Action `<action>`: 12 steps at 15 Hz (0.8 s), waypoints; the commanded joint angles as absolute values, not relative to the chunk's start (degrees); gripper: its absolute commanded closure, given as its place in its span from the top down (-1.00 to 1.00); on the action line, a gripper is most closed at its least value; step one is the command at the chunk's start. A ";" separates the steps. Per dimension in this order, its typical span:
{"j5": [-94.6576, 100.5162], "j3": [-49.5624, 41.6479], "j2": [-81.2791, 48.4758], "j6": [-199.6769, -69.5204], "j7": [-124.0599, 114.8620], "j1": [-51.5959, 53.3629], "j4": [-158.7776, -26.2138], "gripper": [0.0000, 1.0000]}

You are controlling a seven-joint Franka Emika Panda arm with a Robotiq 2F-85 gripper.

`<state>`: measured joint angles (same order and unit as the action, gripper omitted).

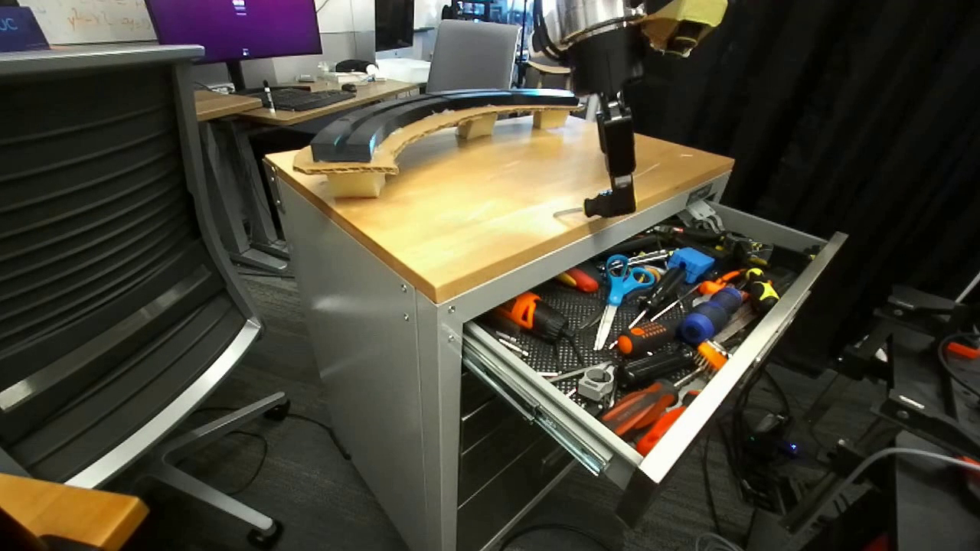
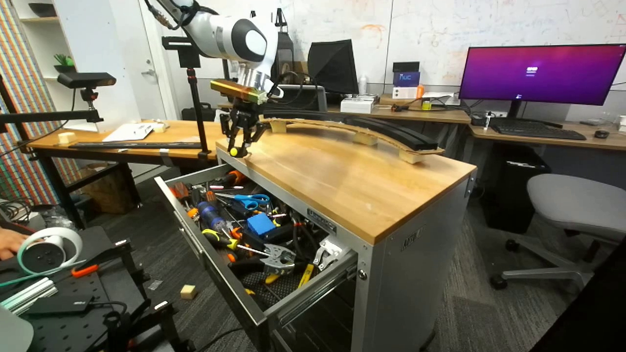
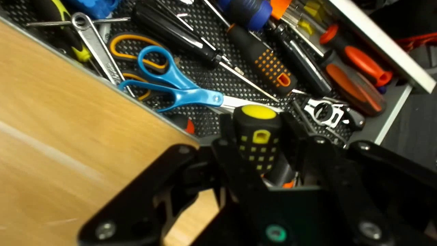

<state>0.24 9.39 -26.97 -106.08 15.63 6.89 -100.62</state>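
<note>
a black tool handle (image 3: 260,150) with yellow dots and a yellow end sits upright-looking in the wrist view, pinched between both fingers of the gripper (image 3: 256,131). it is near the front edge of the wooden top (image 2: 342,171), beside the pulled-out drawer (image 1: 746,353), where blue scissors (image 3: 201,96) lie. the arm (image 2: 222,38) reaches from above, gripper pointing down.

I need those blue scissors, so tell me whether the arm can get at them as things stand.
Probably not yet: the tool grips a black-and-yellow handle, which it would have to release first. Otherwise the way looks free: the drawer is open, and nothing lies on the scissors.
</note>
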 commanded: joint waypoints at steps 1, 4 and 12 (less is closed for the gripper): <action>0.19 11.95 -25.34 -103.46 24.27 6.86 -102.57 -0.76; 0.50 13.56 -25.91 -100.83 31.89 6.52 -102.15 -0.74; 6.37 10.18 -25.79 -95.66 28.14 7.13 -104.38 0.95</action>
